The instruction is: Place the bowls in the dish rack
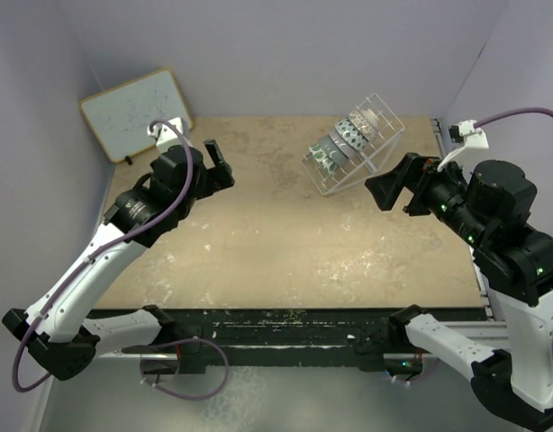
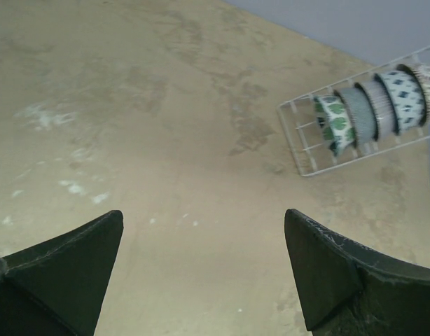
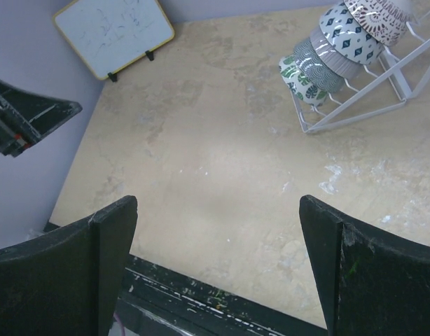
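top external shows both arms raised over the tabletop (image 1: 258, 243). the left end effector (image 1: 219, 164) and the right end effector (image 1: 391, 187) each have their fingers spread with nothing between them. the dish rack (image 1: 344, 175) stands tilted just beyond the right end effector and well off to the right of the left one. the bowls (image 1: 341, 144) sit on edge inside it in one close row, their patterns hard to tell apart from this height. a whiteboard (image 1: 132, 112) leans on the wall beyond the left end effector.

left wrist sharpens that row. ahead and to the right of the left end effector (image 2: 204, 273), past its parted fingers (image 2: 61, 273), the dish rack (image 2: 302, 140) rests on the tabletop (image 2: 166, 140). the green-and-white bowl (image 2: 334, 124) sits nearest in the row. next come two grey bowls (image 2: 360, 115), then the blue-diamond bowl (image 2: 404, 94), and the last bowl is cut by the frame edge.

right wrist shows more of that last one. the brown lattice bowl (image 3: 379, 14) sits at the high end of the row, above the blue-diamond bowl (image 3: 351, 35) and the green-and-white bowl (image 3: 299, 78). the dish rack (image 3: 355, 113) with its slanted legs lies ahead and to the right of the right end effector (image 3: 215, 269), which is wide open and empty. the whiteboard (image 3: 113, 31) lies ahead to its left, and the left end effector (image 3: 33, 115) pokes in at the far left.
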Robot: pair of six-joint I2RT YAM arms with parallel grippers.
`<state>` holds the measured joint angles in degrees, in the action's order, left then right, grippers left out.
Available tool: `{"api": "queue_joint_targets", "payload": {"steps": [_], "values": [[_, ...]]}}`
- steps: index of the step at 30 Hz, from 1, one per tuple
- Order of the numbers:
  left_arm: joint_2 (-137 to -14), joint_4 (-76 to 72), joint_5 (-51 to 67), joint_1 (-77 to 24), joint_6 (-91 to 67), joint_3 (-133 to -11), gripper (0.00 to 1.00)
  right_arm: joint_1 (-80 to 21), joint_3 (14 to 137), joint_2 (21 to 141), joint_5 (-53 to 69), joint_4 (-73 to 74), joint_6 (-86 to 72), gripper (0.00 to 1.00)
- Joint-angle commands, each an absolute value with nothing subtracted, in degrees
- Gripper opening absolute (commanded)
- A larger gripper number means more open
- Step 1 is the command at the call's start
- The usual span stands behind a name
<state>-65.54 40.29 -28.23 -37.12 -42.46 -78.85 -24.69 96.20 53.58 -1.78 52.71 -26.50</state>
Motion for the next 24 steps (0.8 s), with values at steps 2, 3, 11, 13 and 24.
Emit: {"api": "queue_joint_targets", "payload": {"steps": [2, 3, 11, 13, 24], "values": [[-63.74, 56.15, -39.52, -36.72, -46.79, -81.04, 0.99, -24.43, 94.58, 53.37, -2.48, 49.03, -28.13, 1.0], [-63.74, 57.45, -40.34, -36.71, -47.46, -81.46, 0.99, -24.48, 94.19, 53.44, -2.62, 48.84, -28.39, 1.0], [-64.07, 60.47, -42.56, -36.72, -48.52, -81.9, 0.99, -24.44, 90.56, 53.6, -4.81, 48.14, -29.26, 1.0], [-64.2, 60.31, -42.48, -36.69, -48.47, -81.76, 0.99, -24.43, 89.83, 53.68, -5.16, 47.6, -29.37, 1.0], [-65.1, 59.7, -42.3, -36.73, -46.1, -82.54, 0.99, -24.43, 89.15, 54.95, -5.62, 46.55, -29.53, 1.0]]}}
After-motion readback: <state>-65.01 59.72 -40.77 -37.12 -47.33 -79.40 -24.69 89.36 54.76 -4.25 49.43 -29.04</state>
